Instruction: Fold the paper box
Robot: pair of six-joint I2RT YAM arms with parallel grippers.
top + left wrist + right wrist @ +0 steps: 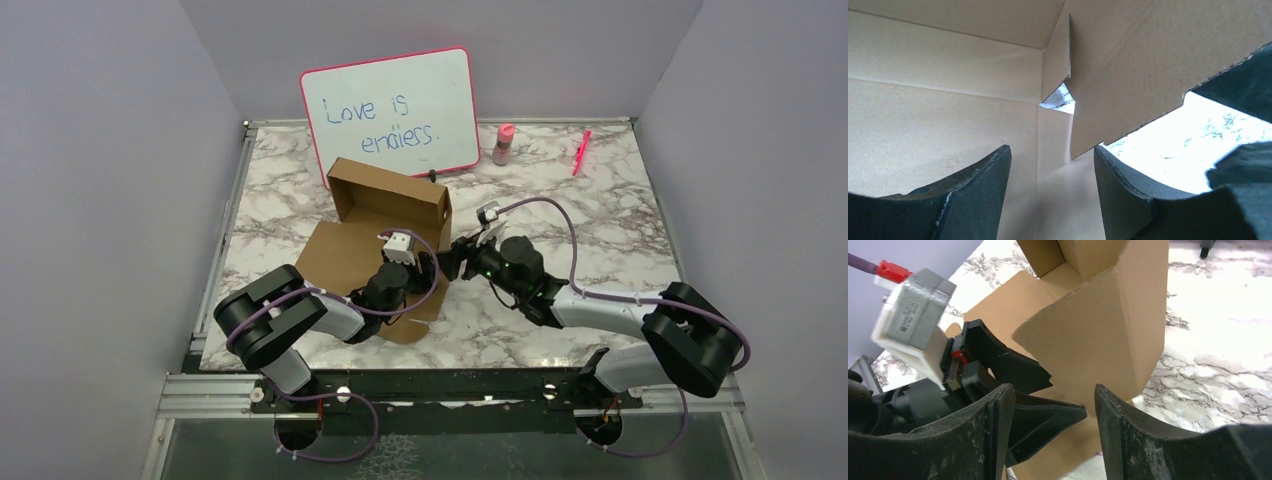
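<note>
The paper box [385, 195] is brown cardboard, half folded in mid-table: its back and side walls stand up and a flat panel lies toward me. My left gripper [428, 268] is open at the box's right side. In the left wrist view [1053, 170] its jaws straddle the lower corner of a loose side flap [1128, 75], with the inside of the box behind. My right gripper [456, 258] is open and close to the left one. In the right wrist view [1048, 410] it faces that flap [1108, 330] and the left gripper's fingers [1048, 415].
A pink-framed whiteboard [392, 110] leans on the back wall just behind the box. A pink bottle [504, 144] and a pink marker [581, 151] lie at the back right. The marble table [600, 220] has side walls on the left and right.
</note>
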